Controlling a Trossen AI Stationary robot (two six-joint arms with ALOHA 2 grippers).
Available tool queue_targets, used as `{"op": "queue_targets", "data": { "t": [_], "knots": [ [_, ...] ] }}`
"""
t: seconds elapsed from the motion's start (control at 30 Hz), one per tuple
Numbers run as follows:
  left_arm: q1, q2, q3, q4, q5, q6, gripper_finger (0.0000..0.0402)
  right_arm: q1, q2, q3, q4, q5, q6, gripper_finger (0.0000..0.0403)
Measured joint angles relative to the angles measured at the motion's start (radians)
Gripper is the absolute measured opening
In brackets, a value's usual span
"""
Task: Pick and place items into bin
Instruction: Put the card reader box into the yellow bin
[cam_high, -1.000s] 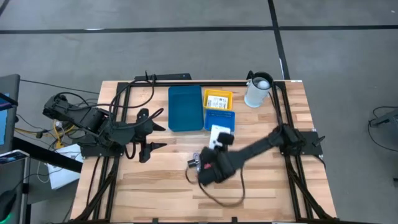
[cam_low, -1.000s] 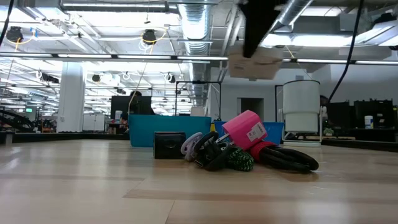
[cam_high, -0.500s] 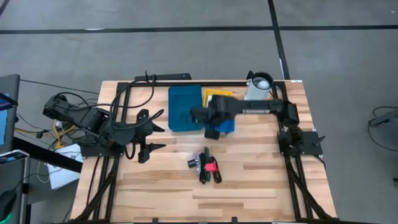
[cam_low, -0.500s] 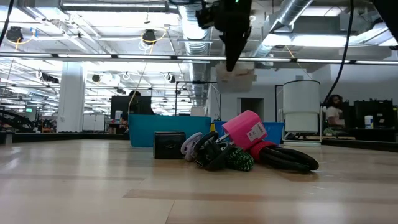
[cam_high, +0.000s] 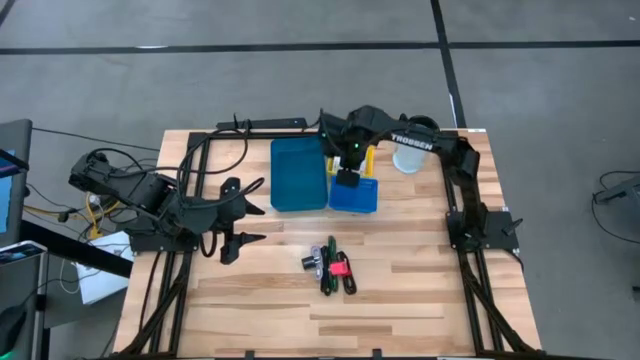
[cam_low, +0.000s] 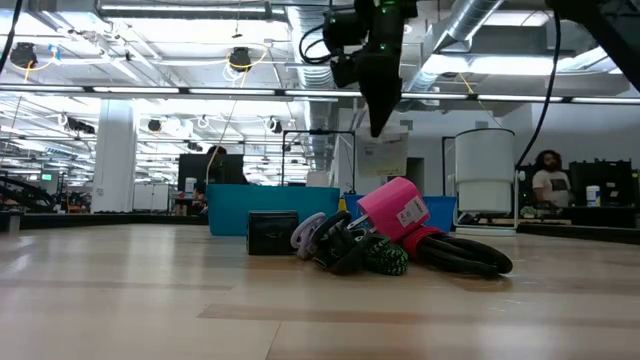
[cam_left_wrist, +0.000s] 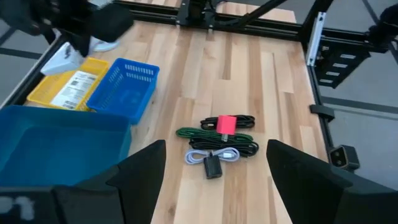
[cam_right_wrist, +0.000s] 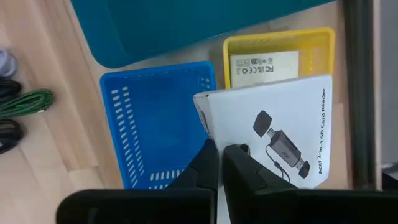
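Note:
My right gripper hangs over the small yellow tray and the bright blue tray, shut on a white printed box. The long teal tray sits beside them. A printed card lies in the yellow tray. A bunch of items rests on the table's middle: green and black cords, a red piece, a small silver piece. My left gripper waits open over the table's left part. My right gripper pinches the white box by its edge near one corner between its two fingers, coming from above. The box is lifted clear and hangs tilted below the fingers, over the yellow and bright blue trays.
A white jug stands at the far edge, right of the trays. Black frame rails run along both table sides. Bare wood lies near the cord bunch. People show in the room beyond the table.
My right gripper, shut on the white box, has risen from the cord bunch at the table's middle and swung toward the far edge. It passed over the bright blue tray and now stands above the two small trays. The cords stayed where they were.

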Motion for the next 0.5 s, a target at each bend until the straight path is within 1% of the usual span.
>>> {"op": "queue_targets", "data": {
  "t": [0.17,0.33,0.5],
  "knots": [
    [0.0,0.0,0.0,0.0,0.008,0.0,0.0268,-0.054,0.0,0.0,0.0,-0.106,-0.051,0.0],
    [0.0,0.0,0.0,-0.001,0.038,0.0,0.0268,-0.088,0.0,0.0,0.0,-0.202,-0.091,0.0],
    [0.0,0.0,0.0,-0.001,0.04,0.021,0.0268,-0.122,0.001,0.0,0.0,-0.238,-0.115,0.0]
  ]
}}
